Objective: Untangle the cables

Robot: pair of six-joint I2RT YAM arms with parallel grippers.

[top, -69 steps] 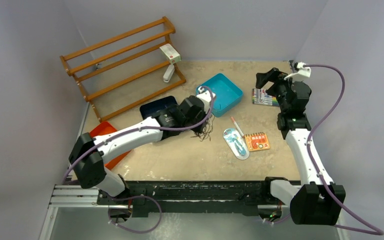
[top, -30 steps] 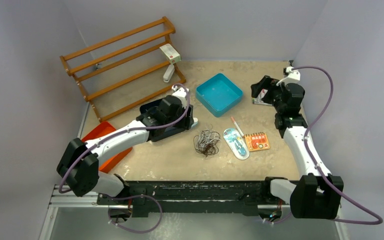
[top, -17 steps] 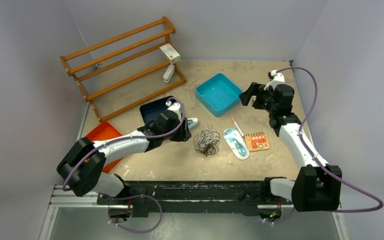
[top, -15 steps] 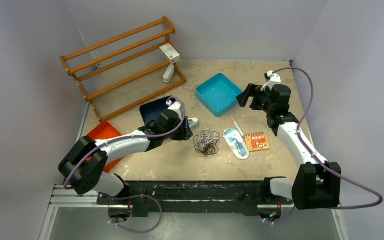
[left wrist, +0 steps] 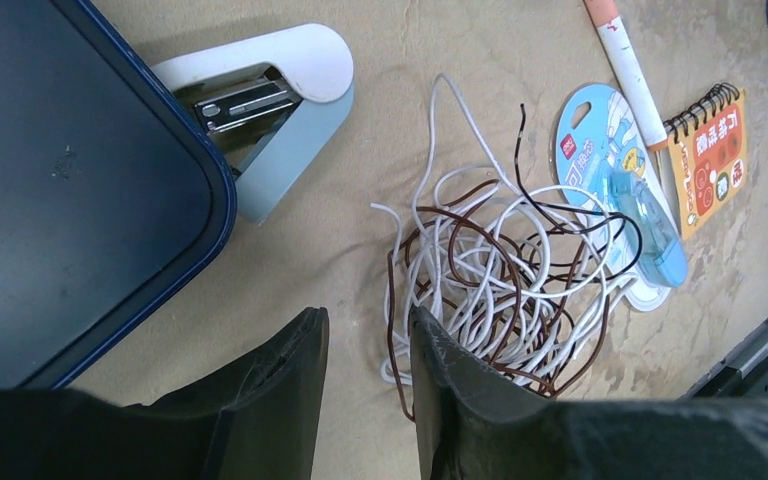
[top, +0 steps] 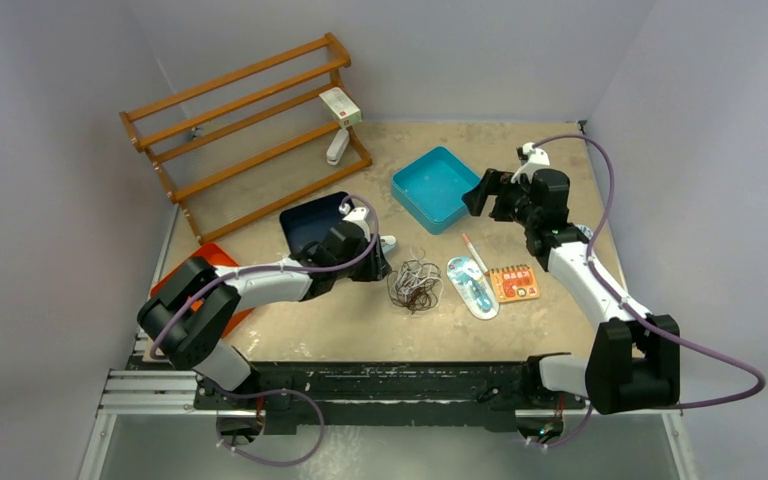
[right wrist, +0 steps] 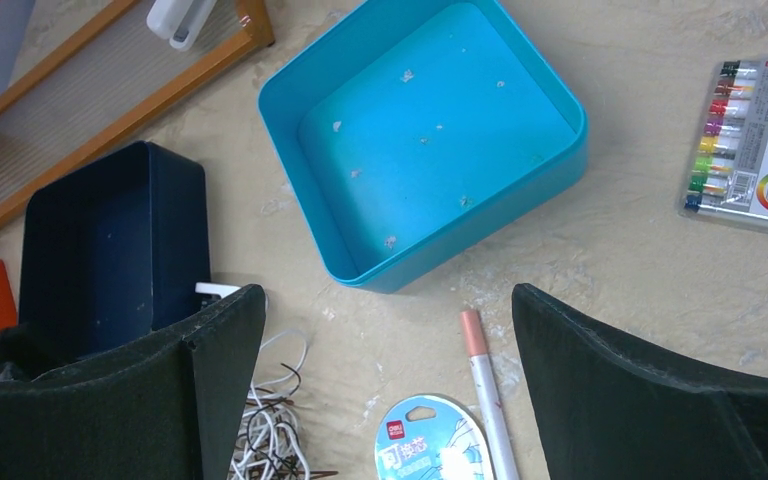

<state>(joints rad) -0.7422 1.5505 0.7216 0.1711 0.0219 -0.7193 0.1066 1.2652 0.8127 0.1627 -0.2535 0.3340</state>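
Eyeing the narrow, empty left hand, I see tangled thin white, black and brown cables just right of it in frame; the wide right hand hangs farther.

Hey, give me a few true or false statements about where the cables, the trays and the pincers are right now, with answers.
1. The cables lie in one tangled heap on the table. True.
2. The left pincer is clamped on the cables. False: nothing sits between its fingers; the heap lies beside it.
3. The right pincer is wide open. True.
4. The pen lies inside the light blue tray. False: it lies on the table outside the tray, which holds only specks.
5. The stapler sits in the dark blue tray. False: it rests on the table beside that tray's corner.
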